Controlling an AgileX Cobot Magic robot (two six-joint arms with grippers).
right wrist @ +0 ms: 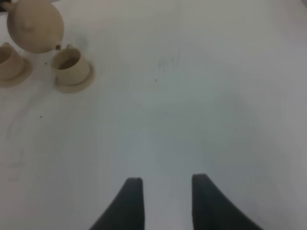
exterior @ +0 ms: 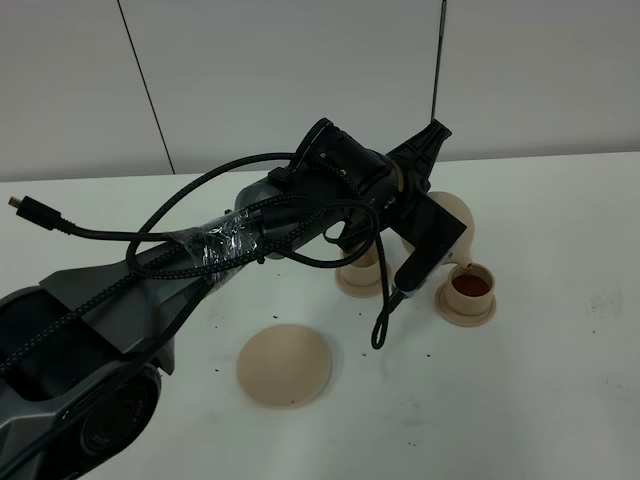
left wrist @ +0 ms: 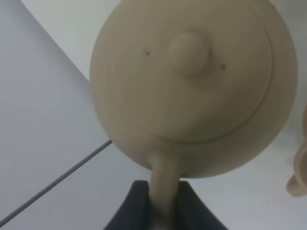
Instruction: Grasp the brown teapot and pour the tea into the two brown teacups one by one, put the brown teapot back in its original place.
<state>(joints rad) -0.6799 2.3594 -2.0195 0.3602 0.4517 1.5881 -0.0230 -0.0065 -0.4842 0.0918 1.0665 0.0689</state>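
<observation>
The brown teapot (exterior: 459,220) hangs tilted above the table, its spout down over the right teacup (exterior: 470,289), which holds red-brown tea and stands on its small saucer. My left gripper (left wrist: 164,207) is shut on the teapot's loop handle (left wrist: 165,184), and the lid knob (left wrist: 190,53) faces the wrist camera. My arm hides most of the left teacup (exterior: 360,273). The wide flat saucer (exterior: 284,366) lies bare nearer the front. My right gripper (right wrist: 165,201) stands open over bare table, far from the teapot (right wrist: 34,26) and both cups (right wrist: 72,64).
The left arm's loose black cables (exterior: 385,300) dangle close to the left cup. A black plug end (exterior: 30,208) sticks out in the air above the white table. Small dark specks dot the table around the saucers.
</observation>
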